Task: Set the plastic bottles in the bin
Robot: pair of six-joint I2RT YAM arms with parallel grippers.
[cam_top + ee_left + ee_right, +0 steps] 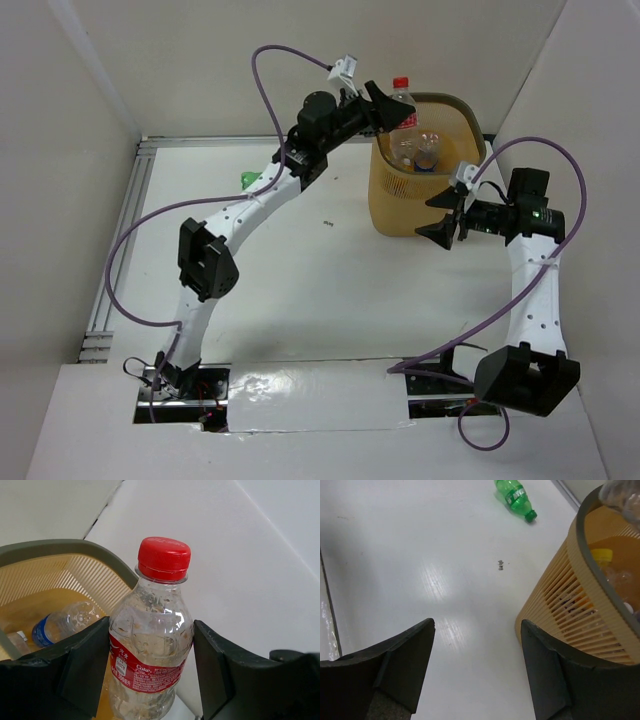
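Note:
My left gripper is shut on a clear bottle with a red cap and red label, holding it upright over the far left rim of the orange-tan bin. In the left wrist view the bottle sits between both jaws of the left gripper, above the bin's rim. Several bottles lie inside the bin, one with a blue label. A green bottle lies on the table at the left, also in the right wrist view. My right gripper is open and empty beside the bin's near right wall.
White walls enclose the table on the left, back and right. A metal rail runs along the table's left edge. A small dark speck lies on the table to the left of the bin. The left arm's cable arcs to the left of the bin.

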